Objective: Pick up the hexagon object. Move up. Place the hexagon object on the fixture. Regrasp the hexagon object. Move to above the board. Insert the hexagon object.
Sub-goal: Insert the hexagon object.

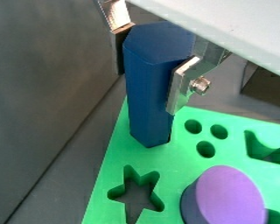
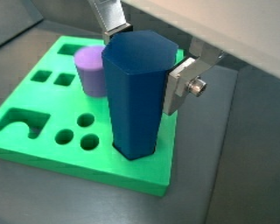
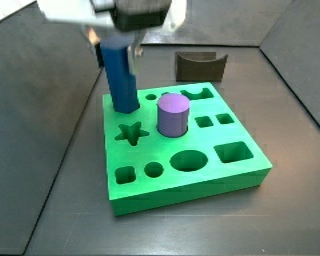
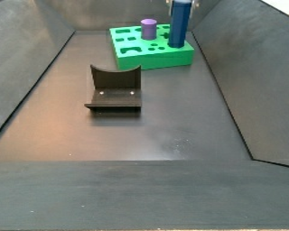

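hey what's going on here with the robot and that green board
The gripper holds the blue hexagon object upright by its upper part, with its lower end at the green board near one corner, beside the star-shaped hole. Whether it is seated in a hole cannot be told. A purple peg already stands in the board. The dark fixture sits apart on the floor, with nothing on it.

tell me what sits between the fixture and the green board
Nothing: bare dark floor separates the fixture from the board in a side view. The tool grips the hexagon object.
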Controlling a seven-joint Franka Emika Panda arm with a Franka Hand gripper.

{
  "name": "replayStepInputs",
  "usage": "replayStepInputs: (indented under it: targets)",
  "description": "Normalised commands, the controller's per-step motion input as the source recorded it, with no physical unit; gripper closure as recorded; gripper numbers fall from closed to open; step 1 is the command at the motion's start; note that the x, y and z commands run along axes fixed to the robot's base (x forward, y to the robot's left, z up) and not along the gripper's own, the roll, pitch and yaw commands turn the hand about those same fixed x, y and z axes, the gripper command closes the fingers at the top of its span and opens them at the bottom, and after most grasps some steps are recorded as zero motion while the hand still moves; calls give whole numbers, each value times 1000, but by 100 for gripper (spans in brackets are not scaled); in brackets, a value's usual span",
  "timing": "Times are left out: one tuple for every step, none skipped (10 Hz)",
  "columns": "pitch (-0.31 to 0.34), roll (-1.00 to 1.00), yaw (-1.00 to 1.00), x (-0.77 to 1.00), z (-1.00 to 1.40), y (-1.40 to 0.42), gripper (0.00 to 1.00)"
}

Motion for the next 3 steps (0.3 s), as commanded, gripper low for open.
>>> replayStepInputs:
  targets:
    - [-99,0,0,-6,-477,9,100]
    - [-59,-19,0,-63,0,0,100]
    - [3,107,-69,-37,-86,0,100]
